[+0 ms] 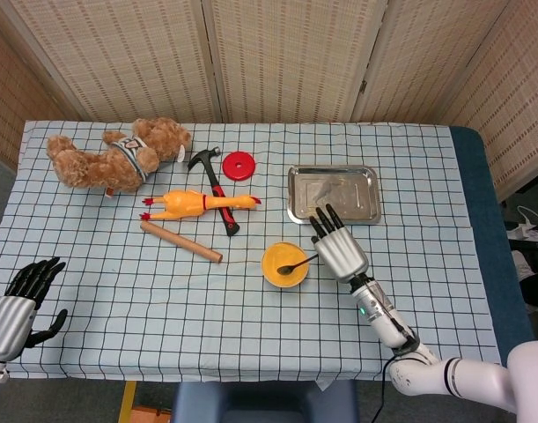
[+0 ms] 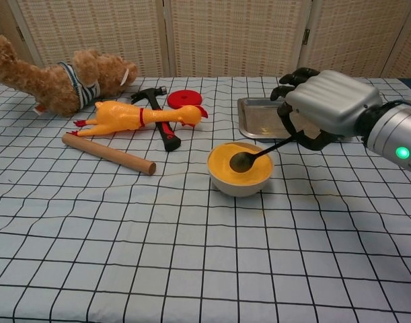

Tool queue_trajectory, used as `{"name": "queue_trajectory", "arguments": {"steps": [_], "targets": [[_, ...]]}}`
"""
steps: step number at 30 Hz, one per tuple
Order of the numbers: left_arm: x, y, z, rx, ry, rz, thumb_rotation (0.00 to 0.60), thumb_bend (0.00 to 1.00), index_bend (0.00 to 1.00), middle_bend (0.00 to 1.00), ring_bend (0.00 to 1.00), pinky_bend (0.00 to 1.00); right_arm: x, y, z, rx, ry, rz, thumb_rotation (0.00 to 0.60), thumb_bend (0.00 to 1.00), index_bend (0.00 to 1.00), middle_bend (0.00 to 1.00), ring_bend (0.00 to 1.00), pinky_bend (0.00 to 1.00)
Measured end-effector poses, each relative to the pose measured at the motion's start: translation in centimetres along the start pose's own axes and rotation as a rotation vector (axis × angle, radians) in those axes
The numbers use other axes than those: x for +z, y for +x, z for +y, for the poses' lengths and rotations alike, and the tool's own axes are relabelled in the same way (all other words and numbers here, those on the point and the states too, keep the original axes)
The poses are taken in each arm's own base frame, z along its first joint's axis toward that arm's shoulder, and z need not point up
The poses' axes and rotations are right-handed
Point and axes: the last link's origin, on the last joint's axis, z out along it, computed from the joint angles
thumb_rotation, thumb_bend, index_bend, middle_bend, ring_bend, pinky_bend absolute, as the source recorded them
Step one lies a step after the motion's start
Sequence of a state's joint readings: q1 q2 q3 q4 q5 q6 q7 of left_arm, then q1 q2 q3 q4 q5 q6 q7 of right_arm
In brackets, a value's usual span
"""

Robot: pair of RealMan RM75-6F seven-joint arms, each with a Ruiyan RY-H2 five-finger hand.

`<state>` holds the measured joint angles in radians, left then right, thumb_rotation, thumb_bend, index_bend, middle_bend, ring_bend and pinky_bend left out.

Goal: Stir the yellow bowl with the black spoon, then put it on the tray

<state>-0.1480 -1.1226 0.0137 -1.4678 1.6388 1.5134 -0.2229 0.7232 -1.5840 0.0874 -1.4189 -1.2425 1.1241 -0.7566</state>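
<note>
The yellow bowl [image 1: 284, 265] [image 2: 240, 168] stands near the table's middle, just in front of the metal tray [image 1: 334, 195] [image 2: 259, 118]. My right hand [image 1: 337, 248] [image 2: 326, 108] holds the black spoon [image 1: 297, 263] [image 2: 257, 156] by its handle, to the right of the bowl. The spoon's head sits inside the bowl, over its right half. The tray holds nothing. My left hand [image 1: 22, 300] hovers at the table's near left corner with its fingers spread and nothing in it; only the head view shows it.
Left of the bowl lie a wooden rolling pin [image 1: 181, 241] [image 2: 109, 153], a rubber chicken [image 1: 198, 203] [image 2: 134, 115] and a hammer [image 1: 217, 188] [image 2: 159, 121]. A red disc [image 1: 239, 165] [image 2: 185, 98] and a teddy bear [image 1: 110, 156] [image 2: 50, 77] lie further back.
</note>
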Motion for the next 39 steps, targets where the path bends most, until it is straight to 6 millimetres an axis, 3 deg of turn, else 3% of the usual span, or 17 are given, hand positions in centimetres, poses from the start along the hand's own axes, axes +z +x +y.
{"name": "queue_trajectory", "arguments": {"steps": [9, 21, 27, 39], "targets": [[0.0, -0.1, 0.1, 0.002, -0.003, -0.005, 0.600, 0.42, 0.00, 0.00, 0.00, 0.07, 0.2, -1.0, -0.3, -0.049, 0.021, -0.026, 0.600, 0.55, 0.85, 0.15, 0.00, 0.03], [0.1, 0.0, -0.2, -0.003, 0.004, -0.003, 0.600, 0.42, 0.00, 0.00, 0.00, 0.07, 3.1, -1.3, -1.0, -0.146, -0.023, -0.003, 0.600, 0.55, 0.86, 0.15, 0.00, 0.03], [0.1, 0.1, -0.3, -0.004, 0.007, 0.001, 0.600, 0.42, 0.00, 0.00, 0.00, 0.07, 3.4, -1.3, -1.1, -0.088, -0.034, 0.000, 0.600, 0.55, 0.86, 0.15, 0.00, 0.03], [0.0, -0.1, 0.0, 0.004, -0.001, -0.005, 0.600, 0.42, 0.00, 0.00, 0.00, 0.07, 1.9, -0.3, 0.5, 0.137, -0.025, 0.009, 0.600, 0.55, 0.85, 0.15, 0.00, 0.05]]}}
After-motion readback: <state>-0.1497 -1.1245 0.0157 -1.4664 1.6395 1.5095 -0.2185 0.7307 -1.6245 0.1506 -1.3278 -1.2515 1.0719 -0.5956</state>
